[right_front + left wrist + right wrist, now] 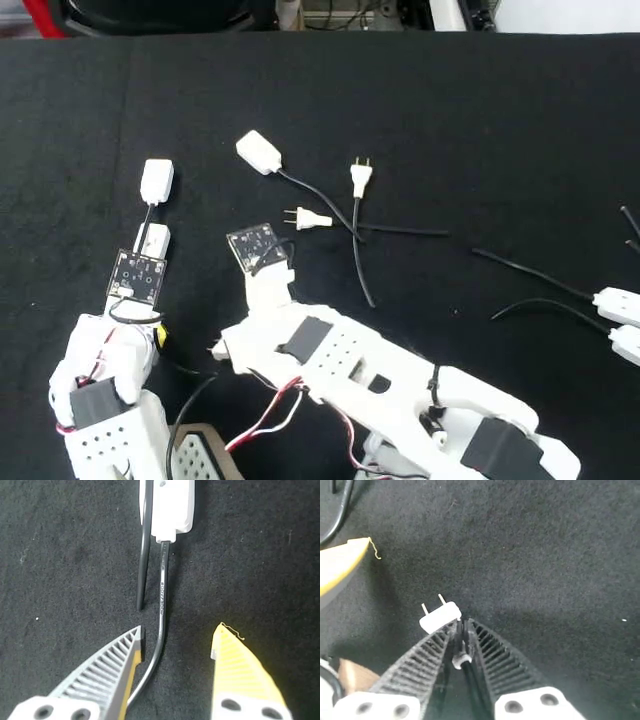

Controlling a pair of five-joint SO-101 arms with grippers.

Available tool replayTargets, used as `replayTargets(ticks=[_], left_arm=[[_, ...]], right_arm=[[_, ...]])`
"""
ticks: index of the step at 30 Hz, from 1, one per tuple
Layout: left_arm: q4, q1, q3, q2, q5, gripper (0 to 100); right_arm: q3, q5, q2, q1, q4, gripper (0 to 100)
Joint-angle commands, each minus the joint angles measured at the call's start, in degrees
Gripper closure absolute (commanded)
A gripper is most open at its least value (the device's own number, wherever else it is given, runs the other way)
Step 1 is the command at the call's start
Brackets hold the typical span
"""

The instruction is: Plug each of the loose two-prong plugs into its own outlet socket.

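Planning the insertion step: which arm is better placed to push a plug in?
Right: the right gripper is shut on a two-prong plug, prongs pointing outward; the left gripper is open, straddling the cord of a socket.

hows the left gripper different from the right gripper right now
The left gripper is open; the right gripper is shut. A black cable runs loose through the left gripper, while the right gripper pinches a white plug at its tips. Both are low over the black table.
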Motion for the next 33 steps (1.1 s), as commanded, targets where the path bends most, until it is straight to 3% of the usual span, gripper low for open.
replayTargets(ticks=[1, 3, 7, 14, 20, 24, 33], left_arm=[[-0.1, -0.4, 0.0, -0.2, -0.4, 77], [-0.1, -0.4, 0.0, -0.2, -0.4, 77], [-0.1, -0.4, 0.0, -0.2, -0.4, 77], [-0.1, -0.4, 0.0, -0.2, -0.4, 77], [0.2, -0.4, 0.0, -0.2, -0.4, 77], [0.4, -0.4, 0.0, -0.2, -0.4, 77], [0.3, -0.4, 0.0, -0.2, -0.4, 77]], right_arm=[[-7.0, 0.1, 0.0, 4.3, 8.4, 98.7], [-11.9, 1.8, 0.0, 7.8, 16.4, 98.7], [-21.4, 12.1, 0.5, 16.0, 27.6, 98.7], [-27.9, 21.5, 0.6, 25.8, 28.5, 98.7], [-24.4, 45.5, 4.3, 28.7, 30.1, 98.7], [-26.0, 54.9, 12.2, 28.7, 29.6, 98.7], [-34.3, 52.6, 22.5, 25.7, 28.6, 98.7]])
